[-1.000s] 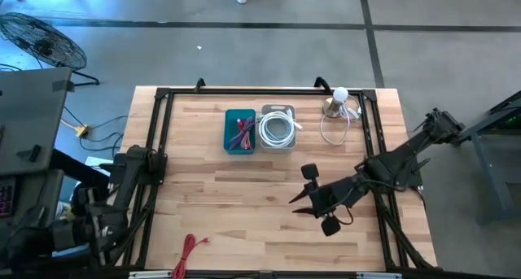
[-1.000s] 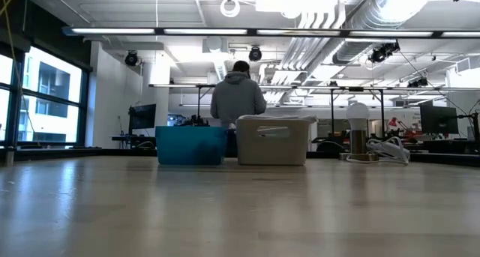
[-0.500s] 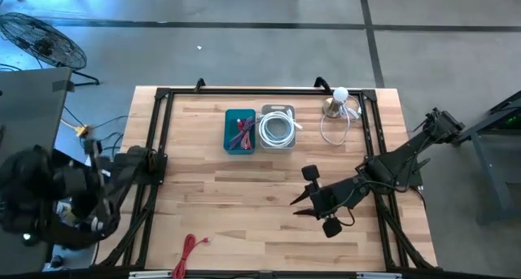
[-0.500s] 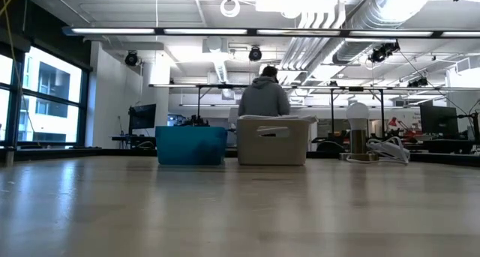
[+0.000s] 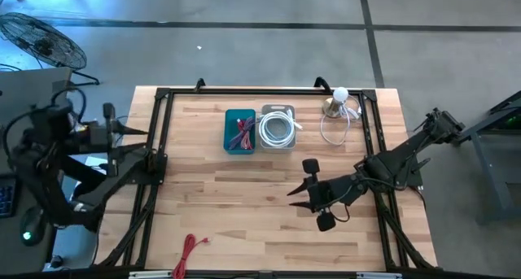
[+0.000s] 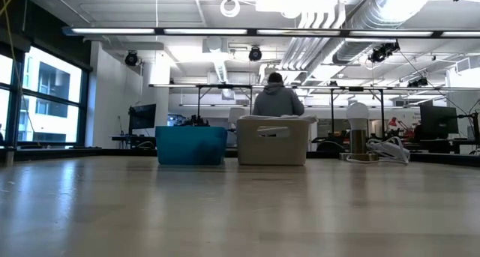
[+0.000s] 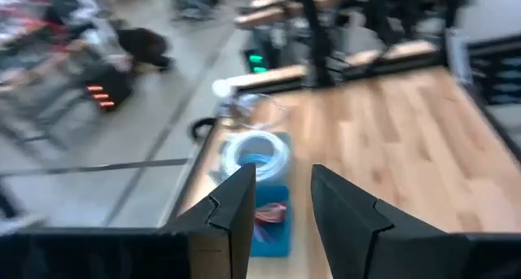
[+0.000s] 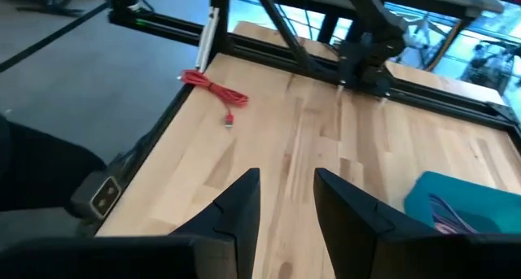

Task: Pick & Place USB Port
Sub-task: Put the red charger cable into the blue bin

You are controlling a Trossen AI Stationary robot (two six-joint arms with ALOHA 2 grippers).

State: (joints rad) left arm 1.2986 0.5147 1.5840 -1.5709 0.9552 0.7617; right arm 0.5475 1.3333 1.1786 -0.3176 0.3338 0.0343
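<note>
A red USB cable [image 5: 189, 250] lies bunched on the wooden table near its front left corner; the right wrist view also shows this cable [image 8: 213, 85]. A teal bin [image 5: 239, 131] with red cables and a pale bin [image 5: 277, 128] with a coiled white cable stand side by side at the far middle. My left gripper [image 5: 129, 126] hangs open beside the table's left edge, pointing over the table toward the bins [image 7: 270, 218]. My right gripper [image 5: 295, 199] hovers open over the table's right half, pointing left, nothing between its fingers [image 8: 244, 199].
A lamp with a white bulb [image 5: 338, 100] and a loose white cord stands at the far right. A black frame [image 5: 159, 149] runs along the table's edges. In the low view a person [image 6: 277, 100] stands behind the bins. Bare wood lies between the bins and the red cable.
My left arm has swung from beside the table's near left corner toward the far edge, its gripper now pointing over the table. The person behind the table has walked to the right.
</note>
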